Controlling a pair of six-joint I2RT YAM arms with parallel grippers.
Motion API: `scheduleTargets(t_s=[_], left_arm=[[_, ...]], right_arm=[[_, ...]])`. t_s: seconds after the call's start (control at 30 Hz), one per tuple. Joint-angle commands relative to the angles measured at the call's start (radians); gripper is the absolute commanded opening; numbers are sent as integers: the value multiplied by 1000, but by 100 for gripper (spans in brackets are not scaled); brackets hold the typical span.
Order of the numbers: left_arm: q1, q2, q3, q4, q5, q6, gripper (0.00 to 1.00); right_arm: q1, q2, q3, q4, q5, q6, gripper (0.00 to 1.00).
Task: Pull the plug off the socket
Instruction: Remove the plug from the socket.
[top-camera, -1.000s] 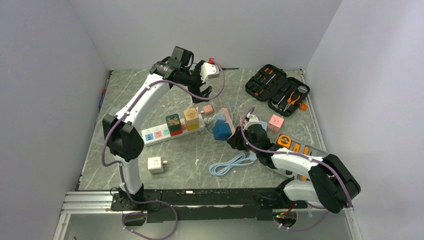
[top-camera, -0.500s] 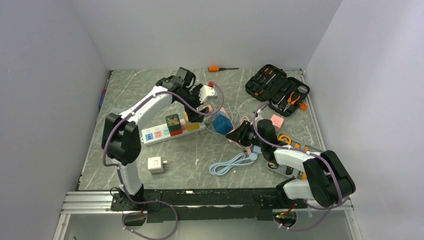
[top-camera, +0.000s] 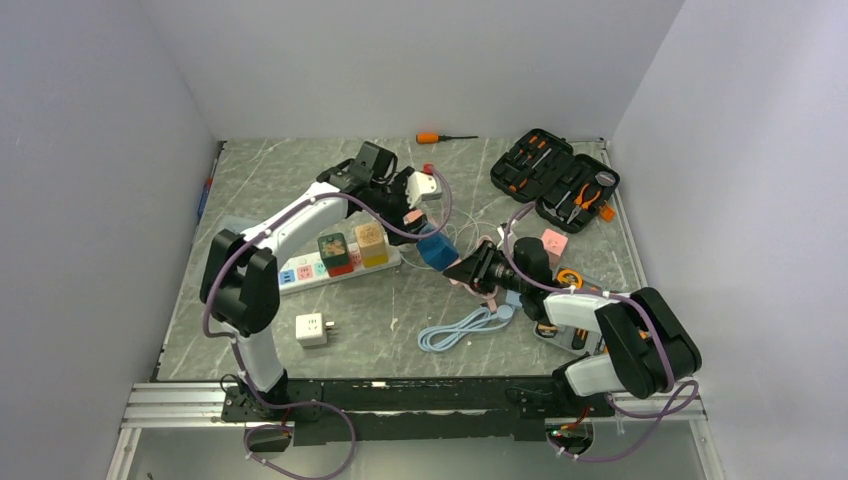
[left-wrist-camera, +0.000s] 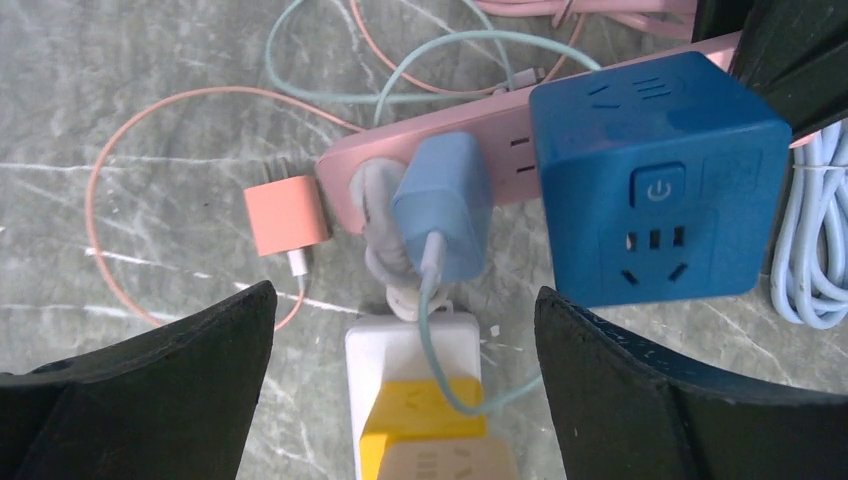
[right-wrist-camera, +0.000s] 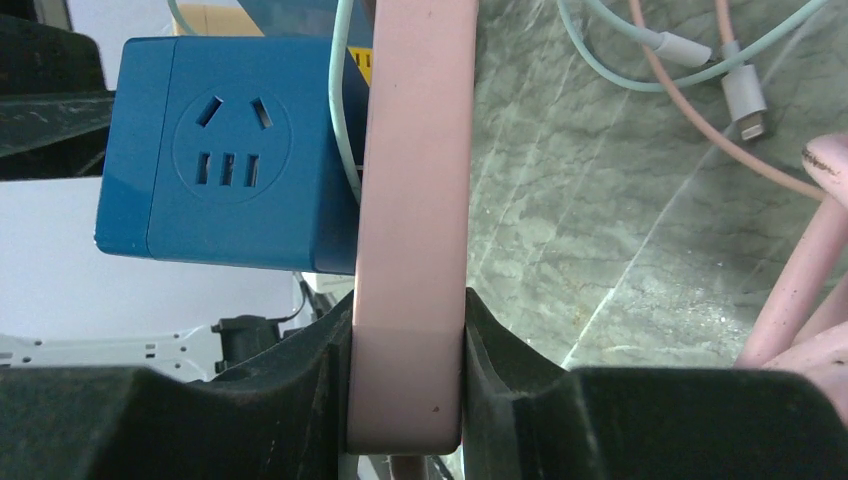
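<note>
Grey marbled bench (top-camera: 400, 310) enclosed by plain pale walls (top-camera: 420, 60). The plug (left-wrist-camera: 440, 205), a light-blue rounded block with a pale teal cord (left-wrist-camera: 430, 330), sits in the pink socket strip (left-wrist-camera: 345, 165) just beside a dark-blue cube (left-wrist-camera: 655, 190), near the bench's middle. The left end effector (left-wrist-camera: 405, 300) hovers above it, fingers spread wide. The right end effector (right-wrist-camera: 410, 340) is clenched on the strip's end.

I have the left arm (top-camera: 300, 205) reaching forward, wrist tipped down, the left gripper (left-wrist-camera: 400, 330) with its fingers (left-wrist-camera: 150, 390) spread wide. The right arm (top-camera: 585, 308) lies low, stretched leftward, the right gripper (right-wrist-camera: 408, 340) pinching the pink socket strip (right-wrist-camera: 412, 180).
</note>
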Motion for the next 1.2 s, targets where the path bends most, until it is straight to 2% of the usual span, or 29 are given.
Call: scheduleTargets(t_s=[0.0, 0.37, 0.47, 0.63, 0.8, 1.03, 1.17], left_arm=[[-33, 44, 5, 27, 40, 17, 99], [-36, 64, -69, 53, 26, 14, 100], [-40, 85, -51, 32, 31, 23, 99], [-43, 99, -47, 33, 36, 38, 89], [-57, 118, -33, 6, 12, 64, 66], [-67, 91, -67, 25, -103, 56, 0], [-47, 62, -48, 36, -120, -1, 0]], right_arm=[[3, -19, 63, 392, -169, 60, 0], [-12, -4, 65, 466, -218, 90, 0], [-12, -7, 72, 463, -228, 87, 0], [-11, -22, 72, 457, -235, 83, 0], [-12, -30, 74, 463, -235, 90, 0], [-11, -76, 61, 351, -184, 7, 0], [-12, -112, 53, 248, -136, -67, 0]])
